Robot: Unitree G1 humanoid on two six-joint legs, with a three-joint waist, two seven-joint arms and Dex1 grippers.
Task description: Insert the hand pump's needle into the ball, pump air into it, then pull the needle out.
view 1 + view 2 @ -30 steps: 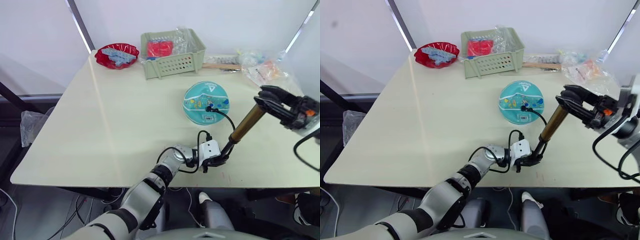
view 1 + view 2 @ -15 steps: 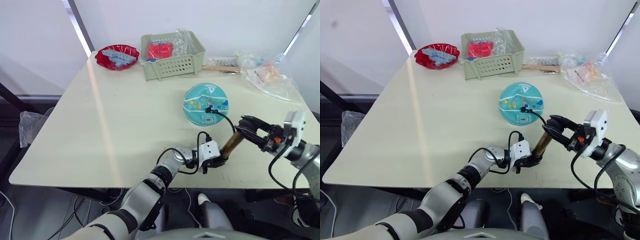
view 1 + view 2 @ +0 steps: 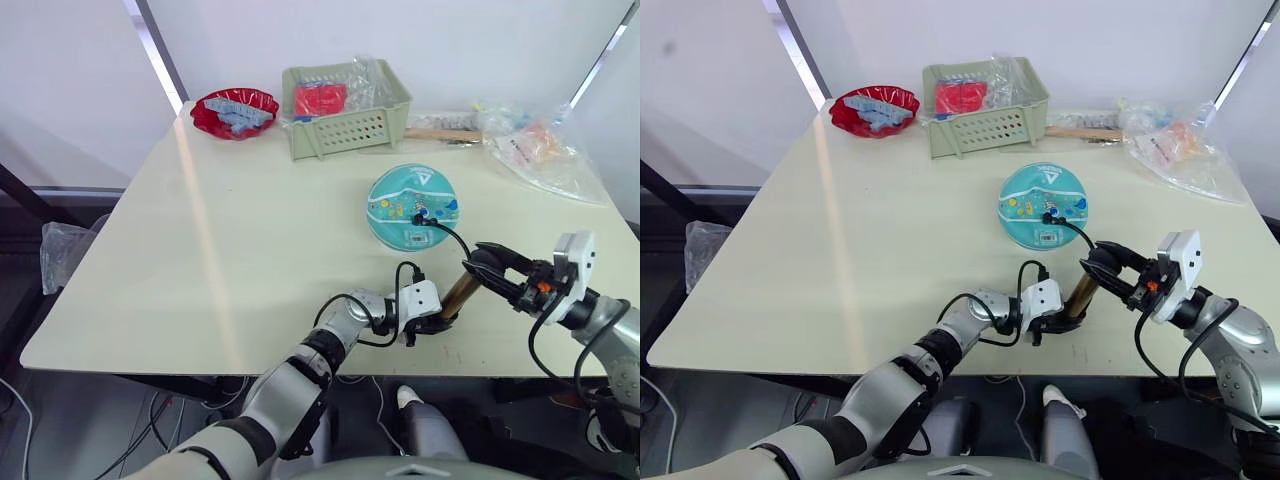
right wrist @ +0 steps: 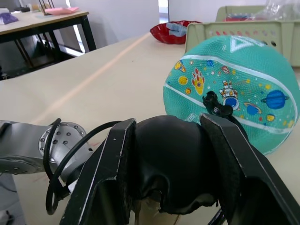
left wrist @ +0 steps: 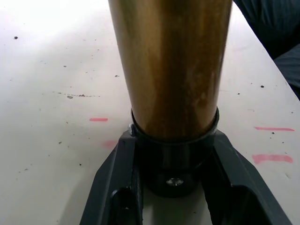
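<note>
On the table there is one ball, one pump, one green basket, one red bowl and one clear plastic bag. Two grippers, left and right, are there.

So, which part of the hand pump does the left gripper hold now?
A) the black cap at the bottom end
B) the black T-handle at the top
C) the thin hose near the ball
A: the left gripper clamps the black bottom cap of the hand pump, against the table.
</note>
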